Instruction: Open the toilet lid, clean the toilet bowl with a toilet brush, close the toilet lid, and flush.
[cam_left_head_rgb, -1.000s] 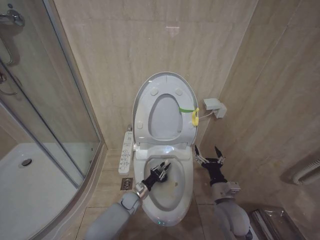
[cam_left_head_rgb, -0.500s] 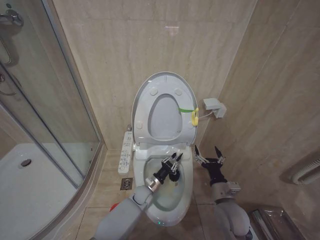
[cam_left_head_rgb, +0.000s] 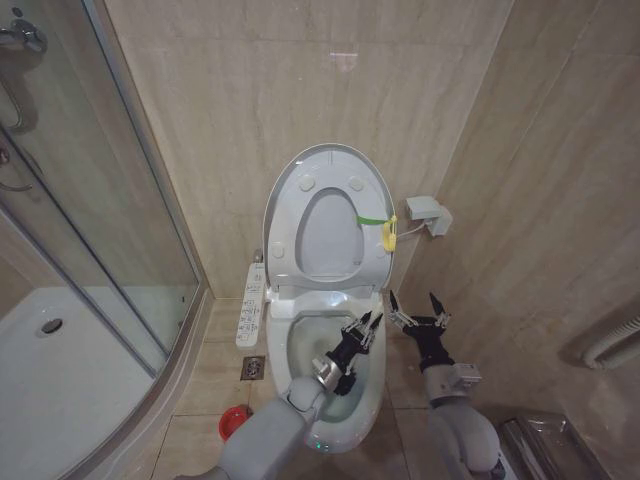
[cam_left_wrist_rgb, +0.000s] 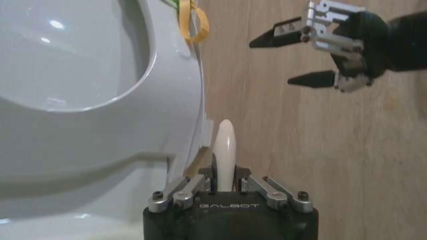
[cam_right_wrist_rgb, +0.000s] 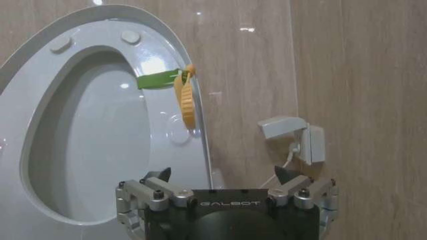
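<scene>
The toilet lid (cam_left_head_rgb: 330, 215) stands raised against the back wall, with a yellow ring (cam_left_head_rgb: 389, 234) on its right edge. Below it the white toilet bowl (cam_left_head_rgb: 288, 342) lies open. My left gripper (cam_left_head_rgb: 362, 326) hangs over the bowl's right side, near the rim. It is shut on the white handle of the toilet brush (cam_left_wrist_rgb: 224, 150); the bristle head is hidden. The red cup holder (cam_left_head_rgb: 235, 423) sits on the floor left of the bowl. My right gripper (cam_left_head_rgb: 418, 308) waits open beside the bowl's right rim, facing the lid (cam_right_wrist_rgb: 100, 125), and also shows as the far gripper (cam_left_wrist_rgb: 313, 55).
A control panel (cam_left_head_rgb: 254, 300) hangs left of the toilet, above a floor drain (cam_left_head_rgb: 253, 367). The glass shower enclosure (cam_left_head_rgb: 90, 200) and its white tray (cam_left_head_rgb: 60, 380) take up the left. A wall socket box (cam_left_head_rgb: 430, 214) sits right of the lid. A metal bin (cam_left_head_rgb: 545, 445) stands at the lower right.
My left gripper has swept right and toward the back across the bowl with the brush handle. The red cup holder has come into sight behind the arm. The right arm has not moved.
</scene>
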